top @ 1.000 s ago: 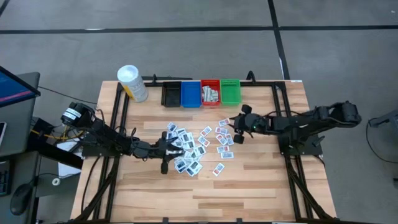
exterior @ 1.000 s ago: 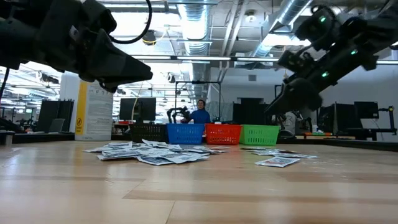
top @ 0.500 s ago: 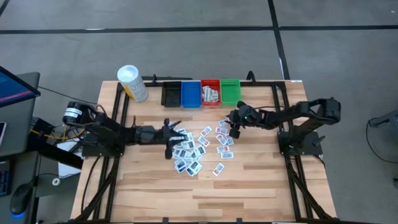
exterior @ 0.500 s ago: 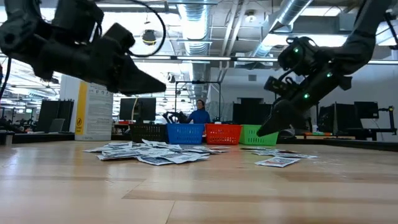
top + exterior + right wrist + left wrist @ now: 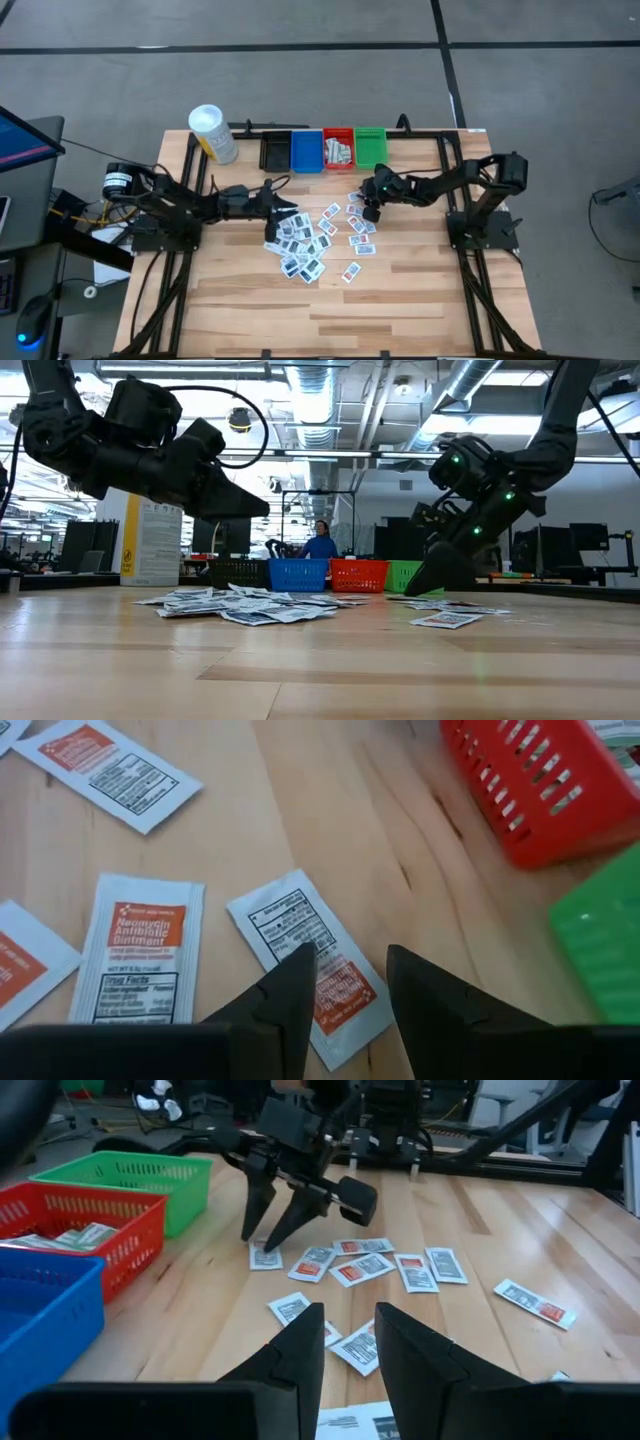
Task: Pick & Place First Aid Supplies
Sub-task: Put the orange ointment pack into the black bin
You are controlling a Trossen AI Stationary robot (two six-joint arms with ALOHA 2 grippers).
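The right arm moved nearer the packets (image 5: 310, 240).

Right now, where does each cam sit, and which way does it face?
High: overhead, straight down; both arms, packets, bins.
Low: table height, level across the table; both arms come in from above.
Left wrist: behind the left pincer, facing the right pincer and the red bin.
Right wrist: behind the right pincer, close over one packet.
Shared: every view shows the red bin.
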